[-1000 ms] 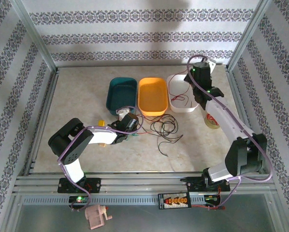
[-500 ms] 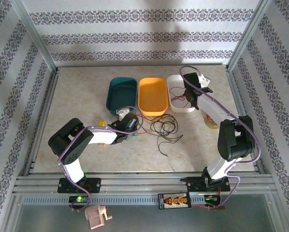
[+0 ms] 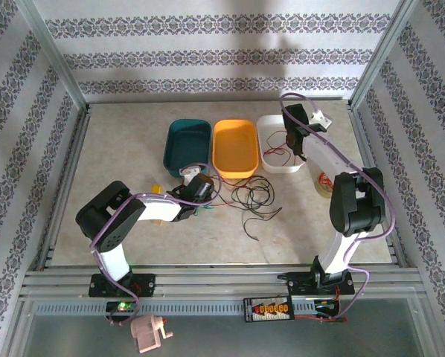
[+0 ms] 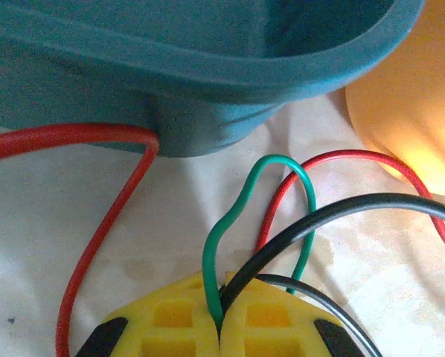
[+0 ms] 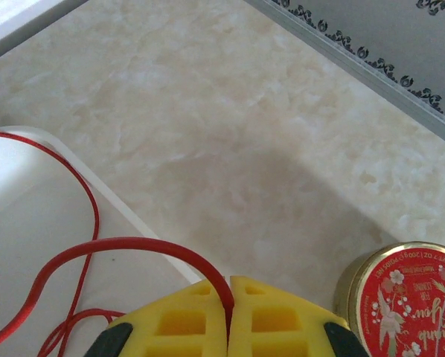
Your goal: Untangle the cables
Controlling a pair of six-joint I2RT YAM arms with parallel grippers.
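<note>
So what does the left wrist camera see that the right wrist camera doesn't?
Left wrist: a teal bin, an orange bin, and a green cable pinched in the left end effector beside a black cable. Right wrist: a white bin, a tin, and the right end effector shut on a red cable. Both: yellow fingers, red cable, pale table.

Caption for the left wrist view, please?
Left gripper pinching the green cable and black cable together in front of the teal bin.
</note>
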